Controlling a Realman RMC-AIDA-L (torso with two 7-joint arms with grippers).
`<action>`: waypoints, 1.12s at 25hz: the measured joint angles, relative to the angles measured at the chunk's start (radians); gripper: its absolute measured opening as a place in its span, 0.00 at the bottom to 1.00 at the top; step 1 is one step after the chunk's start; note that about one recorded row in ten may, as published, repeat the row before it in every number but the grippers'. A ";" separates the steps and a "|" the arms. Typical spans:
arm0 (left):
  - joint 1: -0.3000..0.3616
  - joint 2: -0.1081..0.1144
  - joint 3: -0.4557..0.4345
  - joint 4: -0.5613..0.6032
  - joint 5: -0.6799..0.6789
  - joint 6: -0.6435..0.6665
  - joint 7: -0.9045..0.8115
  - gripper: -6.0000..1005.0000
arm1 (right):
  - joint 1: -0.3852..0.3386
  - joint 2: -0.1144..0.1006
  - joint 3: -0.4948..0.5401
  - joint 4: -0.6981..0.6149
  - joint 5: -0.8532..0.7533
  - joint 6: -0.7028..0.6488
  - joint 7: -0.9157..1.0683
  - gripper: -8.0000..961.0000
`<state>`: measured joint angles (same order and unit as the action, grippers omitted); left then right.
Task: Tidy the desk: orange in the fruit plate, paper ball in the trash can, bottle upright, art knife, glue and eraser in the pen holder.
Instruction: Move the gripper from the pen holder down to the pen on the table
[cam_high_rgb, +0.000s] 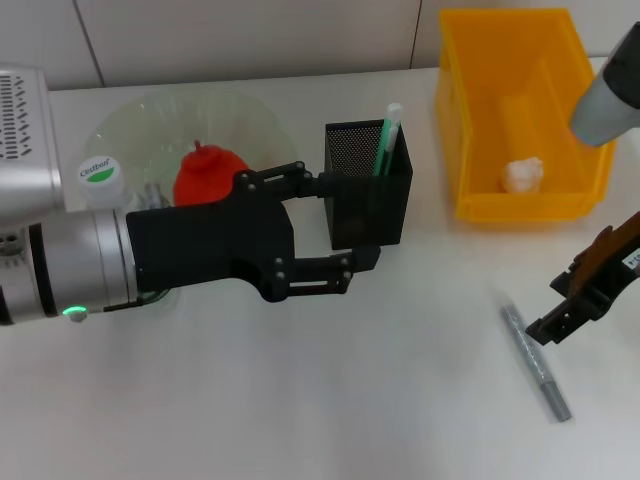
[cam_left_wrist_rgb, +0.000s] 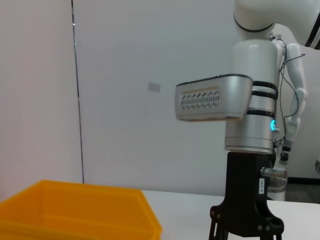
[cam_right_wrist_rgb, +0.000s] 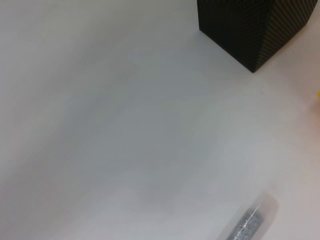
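My left gripper (cam_high_rgb: 350, 220) is open and hovers at the left side of the black mesh pen holder (cam_high_rgb: 368, 185), its fingers spread along that side. A green and white stick (cam_high_rgb: 386, 140) stands in the holder. The orange (cam_high_rgb: 205, 172) lies in the glass fruit plate (cam_high_rgb: 250, 120). The bottle with a green-labelled cap (cam_high_rgb: 99, 172) stands upright in the plate, partly hidden by my left arm. The paper ball (cam_high_rgb: 522, 175) lies in the yellow bin (cam_high_rgb: 480, 100). A silver art knife (cam_high_rgb: 535, 360) lies on the table, just left of my right gripper (cam_high_rgb: 560, 315). No eraser shows.
The right wrist view shows the pen holder's corner (cam_right_wrist_rgb: 250, 25) and one end of the art knife (cam_right_wrist_rgb: 245, 226) on bare white table. The left wrist view shows the yellow bin (cam_left_wrist_rgb: 75, 210) and my right arm (cam_left_wrist_rgb: 250, 125). A white wall stands behind the table.
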<state>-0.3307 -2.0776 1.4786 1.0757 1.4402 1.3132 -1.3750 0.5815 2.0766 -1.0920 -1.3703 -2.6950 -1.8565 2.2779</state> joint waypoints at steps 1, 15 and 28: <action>-0.002 0.000 0.001 -0.002 0.000 0.000 0.000 0.81 | 0.002 0.000 -0.008 0.002 -0.005 0.007 0.008 0.74; -0.007 0.002 0.015 -0.009 0.000 0.000 0.021 0.81 | 0.066 0.001 -0.099 0.105 -0.056 0.043 0.077 0.74; -0.007 0.002 0.018 -0.010 0.000 0.000 0.023 0.81 | 0.077 0.002 -0.104 0.142 -0.060 0.068 0.093 0.74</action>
<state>-0.3372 -2.0754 1.4964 1.0660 1.4405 1.3131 -1.3520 0.6583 2.0786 -1.1958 -1.2281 -2.7552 -1.7884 2.3712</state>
